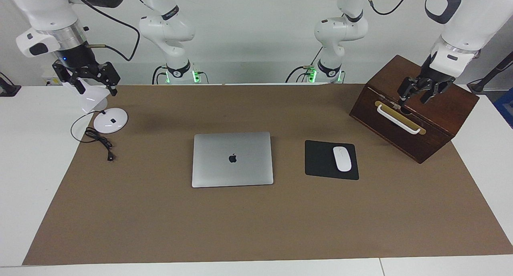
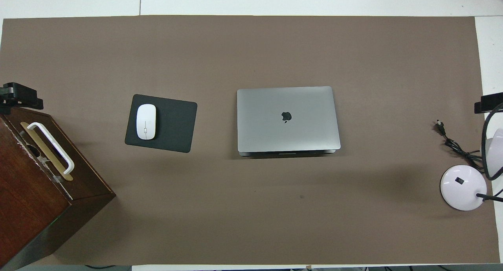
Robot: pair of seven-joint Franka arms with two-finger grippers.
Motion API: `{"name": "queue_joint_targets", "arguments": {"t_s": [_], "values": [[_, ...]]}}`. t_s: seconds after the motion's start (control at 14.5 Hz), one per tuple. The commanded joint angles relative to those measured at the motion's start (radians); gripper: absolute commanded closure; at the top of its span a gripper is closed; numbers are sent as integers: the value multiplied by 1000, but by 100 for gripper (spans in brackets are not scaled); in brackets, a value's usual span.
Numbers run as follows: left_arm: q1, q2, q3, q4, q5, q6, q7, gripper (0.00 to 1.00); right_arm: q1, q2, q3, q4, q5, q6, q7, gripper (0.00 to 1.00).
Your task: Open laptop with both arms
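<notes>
Silver-grey laptop [image 1: 232, 159] with dark logo, black mouse pad [image 1: 322, 160], white mouse [image 1: 342, 158], brown mat [image 1: 256, 220].

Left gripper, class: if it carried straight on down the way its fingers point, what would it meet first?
Most likely the brown mat. The left gripper hangs over the mat, just in front of the box's side with the white handle, fingers pointing down. How high it hangs above the mat is unclear.

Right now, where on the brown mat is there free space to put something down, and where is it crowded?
The mat's wide strip farther from the robots than the laptop and mouse pad lies bare. So does the strip nearer the robots. Crowded: the wooden box at the left arm's end, the lamp and cable at the right arm's.
</notes>
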Motion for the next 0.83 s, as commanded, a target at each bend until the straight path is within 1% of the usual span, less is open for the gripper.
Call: {"name": "queue_joint_targets", "arguments": {"t_s": [0.0, 0.34, 0.48, 0.62, 0.76], "values": [[5, -19, -2, -28, -6, 23, -10, 100, -5, -23, 2, -30, 12, 22, -31, 0], [7, -19, -4, -35, -10, 23, -10, 100, -5, -23, 2, -31, 12, 23, -31, 0], [8, -28, 0, -48, -60, 26, -8, 100, -7, -23, 2, -31, 12, 32, -32, 0], [5, -42, 0, -80, -81, 51, -8, 100, -7, -17, 2, -40, 12, 49, -32, 0], [-7, -67, 0, -139, -81, 98, -7, 100, -7, -20, 2, -66, 12, 52, -31, 0]]}}
